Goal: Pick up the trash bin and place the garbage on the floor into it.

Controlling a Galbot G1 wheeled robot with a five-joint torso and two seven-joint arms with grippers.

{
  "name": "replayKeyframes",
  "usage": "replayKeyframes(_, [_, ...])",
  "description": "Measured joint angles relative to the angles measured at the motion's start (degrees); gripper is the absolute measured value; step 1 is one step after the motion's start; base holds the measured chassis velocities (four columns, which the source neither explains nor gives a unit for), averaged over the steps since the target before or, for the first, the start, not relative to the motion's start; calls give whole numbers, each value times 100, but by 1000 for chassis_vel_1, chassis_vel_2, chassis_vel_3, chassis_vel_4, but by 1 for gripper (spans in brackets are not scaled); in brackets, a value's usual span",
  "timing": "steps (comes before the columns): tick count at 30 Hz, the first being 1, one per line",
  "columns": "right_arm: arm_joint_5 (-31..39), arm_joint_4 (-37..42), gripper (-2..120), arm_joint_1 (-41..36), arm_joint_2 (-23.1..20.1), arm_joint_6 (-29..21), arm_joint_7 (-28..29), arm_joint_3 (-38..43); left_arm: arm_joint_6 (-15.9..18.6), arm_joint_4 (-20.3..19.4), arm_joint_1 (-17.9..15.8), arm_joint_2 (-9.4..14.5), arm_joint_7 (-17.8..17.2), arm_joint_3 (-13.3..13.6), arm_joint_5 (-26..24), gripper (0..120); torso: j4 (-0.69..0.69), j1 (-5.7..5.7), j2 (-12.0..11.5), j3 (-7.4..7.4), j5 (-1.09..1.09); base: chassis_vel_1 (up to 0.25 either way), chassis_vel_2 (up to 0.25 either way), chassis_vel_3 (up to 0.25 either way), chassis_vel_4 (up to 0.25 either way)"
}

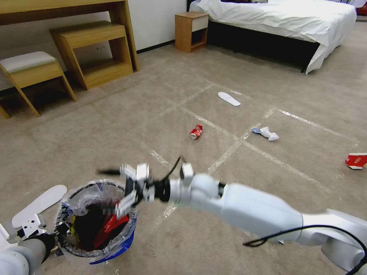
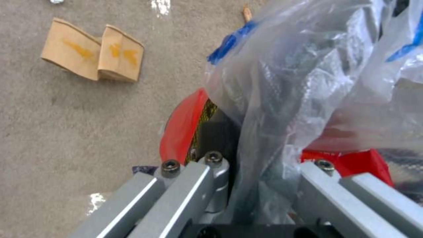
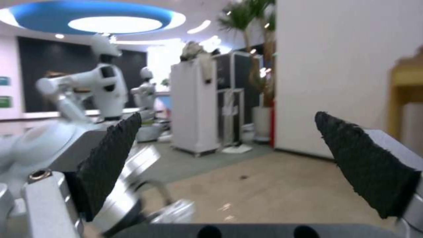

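Beige carpet floor (image 1: 114, 126) is being crossed by shiny tape strips, a bed (image 1: 283, 19) and wooden furniture behind; the trash bin (image 1: 95, 225) is being gripped at its bag-covered rim by the left gripper (image 2: 260, 185), clamped on it; the right gripper (image 1: 128, 187) is being held wide apart and empty over the bin; two insoles (image 1: 229, 99), one can (image 1: 196, 131), one paper wad (image 1: 267, 133), one carton (image 1: 356, 160), one cardboard scrap (image 2: 95, 54) are being left scattered
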Motion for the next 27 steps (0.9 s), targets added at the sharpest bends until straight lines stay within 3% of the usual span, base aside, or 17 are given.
replayKeyframes(12, [130,89,100,-111,-334,-15,135,968,0,-4,-22,1,5,29,-2,0,-1,0,0,0,1,0,0,0,0])
replayKeyframes(18, [-660,-120,100,-977,-464,-251,1452,2313,0,-17,-63,23,21,12,-16,0,0,0,0,0,2,0,0,0,0])
replayKeyframes(27, [-1842,-174,100,-2315,-1005,-578,2158,4036,0,-30,-144,93,36,29,-73,0,-2,0,0,0,1,0,0,0,0])
